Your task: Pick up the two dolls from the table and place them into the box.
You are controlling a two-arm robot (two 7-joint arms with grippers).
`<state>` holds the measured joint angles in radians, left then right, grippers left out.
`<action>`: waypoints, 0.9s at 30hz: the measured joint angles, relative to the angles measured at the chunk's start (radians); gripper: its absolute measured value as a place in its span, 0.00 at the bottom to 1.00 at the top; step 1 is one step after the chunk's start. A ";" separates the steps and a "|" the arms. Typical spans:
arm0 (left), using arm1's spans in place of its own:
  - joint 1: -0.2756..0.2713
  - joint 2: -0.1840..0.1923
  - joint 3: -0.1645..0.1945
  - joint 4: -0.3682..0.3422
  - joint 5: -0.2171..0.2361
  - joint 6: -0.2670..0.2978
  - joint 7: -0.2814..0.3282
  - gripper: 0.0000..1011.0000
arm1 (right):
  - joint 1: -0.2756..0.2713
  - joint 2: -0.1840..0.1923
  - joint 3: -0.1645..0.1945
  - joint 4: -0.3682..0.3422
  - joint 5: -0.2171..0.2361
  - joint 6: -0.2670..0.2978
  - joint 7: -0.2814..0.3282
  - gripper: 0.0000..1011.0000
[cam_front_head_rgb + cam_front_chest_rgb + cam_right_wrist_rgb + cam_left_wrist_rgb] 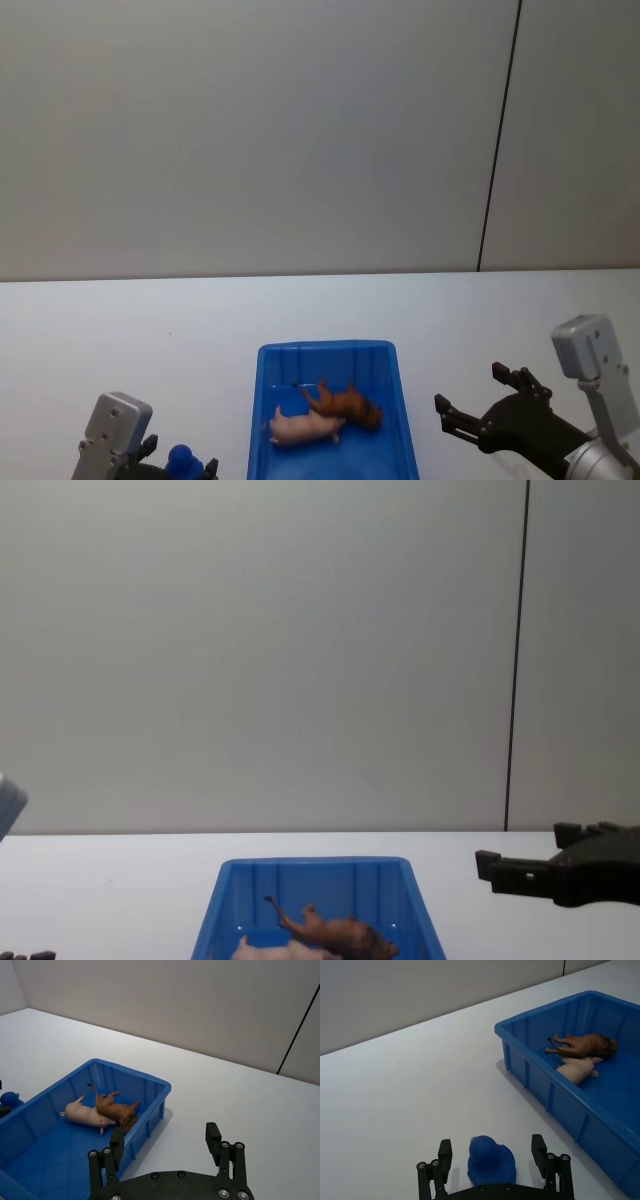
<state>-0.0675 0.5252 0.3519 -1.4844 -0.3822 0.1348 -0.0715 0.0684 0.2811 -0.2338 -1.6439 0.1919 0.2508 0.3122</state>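
The blue box (pixel 325 349) stands on the white table (pixel 120 330) in front of me. Both dolls lie inside it, touching: the pale pink one (pixel 305 427) on its side and the reddish-brown one (pixel 348 403) just behind it. The right wrist view shows them together, pink doll (pixel 85 1114) and brown doll (pixel 117 1109), near the box's far wall (pixel 131 1076). My right gripper (pixel 469 389) hovers open to the right of the box, nothing between its fingers (pixel 117 1139). My left gripper (pixel 491 1149) is low at the box's left, open.
A small blue ball-like toy (pixel 491 1161) sits on the table between the left gripper's fingers, with gaps on both sides. The table stretches bare to the left (pixel 395 1085) and behind the box. A grey wall with a dark vertical seam (pixel 500 140) rises behind.
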 joint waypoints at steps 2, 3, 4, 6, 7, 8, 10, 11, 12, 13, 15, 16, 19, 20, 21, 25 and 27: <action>0.002 0.000 0.000 0.004 -0.002 0.002 -0.004 0.99 | 0.000 0.000 0.000 0.000 0.000 0.000 0.000 0.99; 0.002 0.000 0.000 0.006 -0.002 0.002 -0.005 0.99 | 0.000 0.000 0.000 0.000 0.000 0.000 0.000 0.99; 0.003 -0.001 0.000 0.009 -0.002 0.002 -0.008 0.99 | 0.000 0.000 0.000 0.000 0.000 0.000 0.000 0.99; 0.003 -0.002 0.000 0.013 -0.002 0.002 -0.011 0.99 | 0.000 0.000 0.000 0.000 0.000 0.000 0.000 0.99; 0.003 -0.002 0.000 0.015 -0.002 0.002 -0.013 0.96 | 0.000 0.000 0.000 0.000 0.000 0.000 0.000 0.99; 0.003 -0.004 0.000 0.021 -0.002 0.002 -0.016 0.94 | 0.000 0.000 0.000 0.000 0.000 0.000 0.000 0.99; 0.002 -0.007 0.000 0.029 -0.002 0.002 -0.022 0.92 | 0.000 0.000 0.000 0.000 0.000 0.000 0.000 0.99; 0.002 -0.007 0.000 0.029 -0.002 0.002 -0.022 0.88 | 0.000 0.000 0.000 0.000 0.000 0.000 0.000 0.99; 0.001 -0.009 0.001 0.035 -0.002 0.001 -0.026 0.85 | 0.000 0.000 0.000 0.000 0.000 0.000 0.000 0.99; 0.000 -0.010 0.001 0.038 -0.002 0.001 -0.028 0.83 | 0.000 0.000 0.000 0.000 0.000 0.000 0.000 0.99; -0.004 -0.015 0.002 0.048 -0.001 -0.002 -0.035 0.76 | 0.000 0.000 0.000 0.000 0.000 0.000 0.000 0.99; -0.006 -0.018 0.003 0.055 0.000 -0.004 -0.038 0.75 | 0.000 0.000 0.000 0.000 0.000 0.000 0.000 0.99; -0.011 -0.022 0.003 0.066 0.002 -0.008 -0.044 0.64 | 0.000 0.000 0.000 0.000 0.000 0.000 0.000 0.99; -0.015 -0.025 0.004 0.074 0.004 -0.010 -0.048 0.63 | 0.000 0.000 0.000 0.000 0.000 0.000 0.000 0.99; -0.017 -0.027 0.004 0.077 0.005 -0.011 -0.051 0.61 | 0.000 0.000 0.000 0.000 0.000 0.000 0.000 0.99; -0.027 -0.034 0.004 0.093 0.012 -0.017 -0.062 0.52 | 0.000 0.000 0.000 0.000 0.000 0.000 0.000 0.99; -0.032 -0.037 0.004 0.099 0.016 -0.019 -0.065 0.50 | 0.000 0.000 0.000 0.000 0.000 0.000 0.000 0.99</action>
<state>-0.0992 0.4885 0.3562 -1.3853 -0.3662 0.1156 -0.1370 0.0685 0.2810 -0.2338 -1.6438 0.1918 0.2508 0.3121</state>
